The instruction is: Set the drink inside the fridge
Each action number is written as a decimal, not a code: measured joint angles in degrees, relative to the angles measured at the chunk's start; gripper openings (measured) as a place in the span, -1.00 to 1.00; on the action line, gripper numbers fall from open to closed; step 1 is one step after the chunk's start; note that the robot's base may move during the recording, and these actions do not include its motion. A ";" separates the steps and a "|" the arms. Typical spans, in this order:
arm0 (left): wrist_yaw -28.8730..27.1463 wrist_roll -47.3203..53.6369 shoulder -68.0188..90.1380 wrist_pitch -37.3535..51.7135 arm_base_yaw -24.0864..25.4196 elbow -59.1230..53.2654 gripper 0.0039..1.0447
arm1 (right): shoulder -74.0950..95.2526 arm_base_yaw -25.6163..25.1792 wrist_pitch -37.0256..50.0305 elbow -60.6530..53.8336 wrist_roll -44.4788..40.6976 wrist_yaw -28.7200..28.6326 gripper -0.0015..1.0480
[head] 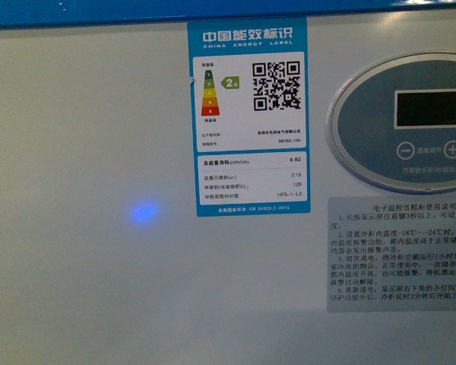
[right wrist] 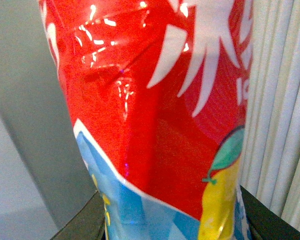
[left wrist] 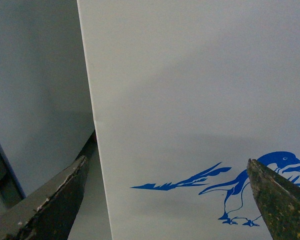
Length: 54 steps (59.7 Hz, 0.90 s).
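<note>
The drink (right wrist: 155,110) fills the right wrist view: a red label with white lettering and a blue and yellow lower band. My right gripper (right wrist: 172,220) is shut on it, with a dark finger on each side. Its cap and liquid are out of view. The fridge (head: 83,152) fills the front view as a white front wall under a blue top rim (head: 99,11). In the left wrist view its white side (left wrist: 190,100) bears a blue penguin picture (left wrist: 255,187). My left gripper (left wrist: 170,200) is open and empty, close to that wall.
The fridge front carries a blue energy label (head: 249,114), an oval control panel with a dark display (head: 418,122) and a sheet of printed instructions (head: 399,255). A grey surface (left wrist: 35,90) lies beside the fridge. White vertical ribs (right wrist: 285,100) stand behind the drink.
</note>
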 joint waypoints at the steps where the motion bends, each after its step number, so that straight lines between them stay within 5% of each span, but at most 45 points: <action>1: 0.00 0.00 0.00 0.00 0.00 0.00 0.85 | -0.04 -0.02 0.00 -0.07 0.00 0.07 -0.20; 54: -0.02 0.00 -0.02 0.00 0.00 0.00 0.85 | -0.42 -0.13 0.02 -0.76 -0.02 0.13 -0.20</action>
